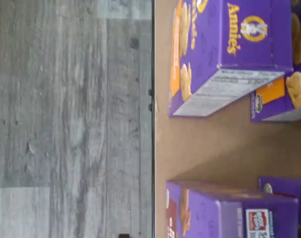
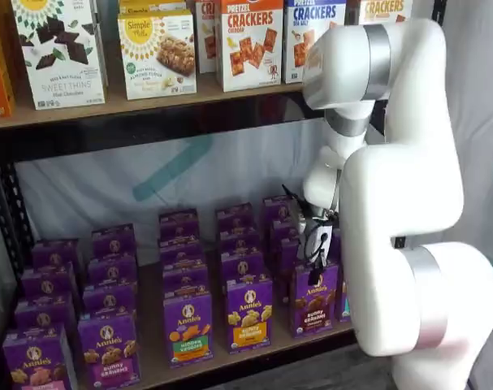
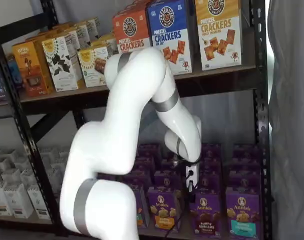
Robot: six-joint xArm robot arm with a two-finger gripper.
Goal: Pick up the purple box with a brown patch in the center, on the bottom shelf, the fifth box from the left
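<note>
The purple box [image 2: 313, 297] with a brown band reading "bunny grahams" stands upright in the front row of the bottom shelf [image 2: 153, 367], and shows in both shelf views [image 3: 204, 214]. My gripper [image 2: 317, 258] hangs just in front of it, black fingers pointing down [image 3: 190, 184] below its top, with nothing held; its jaws stand wide. The wrist view, turned on its side, shows the tan shelf board [image 1: 214, 144], a purple carton with a brown-red front [image 1: 229, 213], and an orange-fronted Annie's carton [image 1: 224, 44] across a gap.
Rows of purple Annie's cartons fill the bottom shelf; a yellow-banded one [image 2: 248, 313] stands just left of the target and a teal-banded one [image 3: 241, 212] to its right. Cracker boxes [image 2: 248, 41] line the upper board. The white arm [image 2: 408, 227] stands in front of the rack's right side.
</note>
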